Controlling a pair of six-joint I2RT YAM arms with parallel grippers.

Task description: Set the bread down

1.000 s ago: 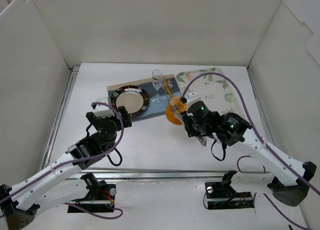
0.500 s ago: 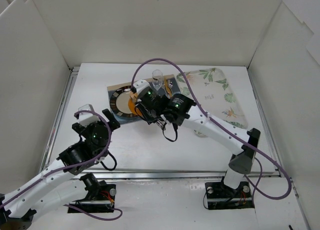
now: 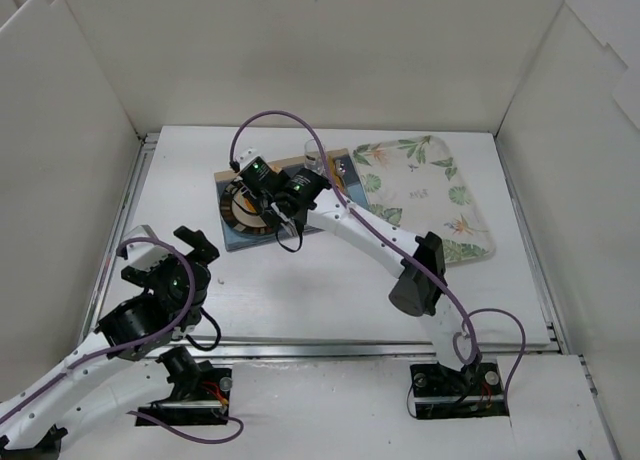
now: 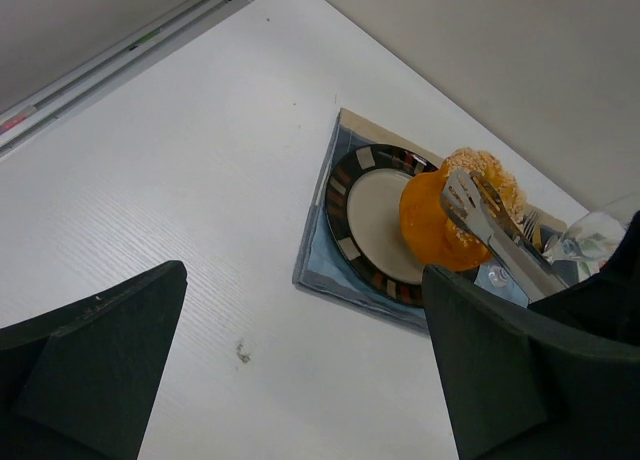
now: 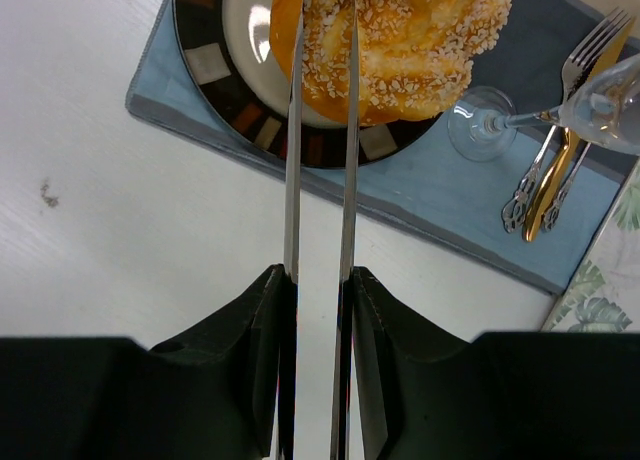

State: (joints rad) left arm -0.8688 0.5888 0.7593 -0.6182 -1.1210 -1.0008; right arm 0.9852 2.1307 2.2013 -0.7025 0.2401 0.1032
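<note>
The bread point(image 5: 420, 50), a golden-orange seeded bun, is clamped between two long metal tong blades point(image 5: 293, 160) held in my right gripper point(image 5: 320, 280). It hangs over the round dark-rimmed plate point(image 5: 210, 65); I cannot tell whether it touches the plate. In the left wrist view the bread point(image 4: 435, 220) sits over the plate's point(image 4: 365, 205) right half. In the top view my right gripper point(image 3: 262, 185) covers the plate point(image 3: 232, 205) and hides the bread. My left gripper point(image 3: 170, 242) is open and empty over bare table at the near left, and also shows in its wrist view point(image 4: 305, 350).
The plate lies on a blue placemat point(image 5: 480, 210) with a wine glass point(image 5: 590, 105) and cutlery point(image 5: 560, 130) to its right. A leaf-patterned tray point(image 3: 430, 180) sits at the back right. White walls enclose the table.
My right arm swung left from near the tray, carrying the bread over the plate. My left arm drew back toward the near left.
</note>
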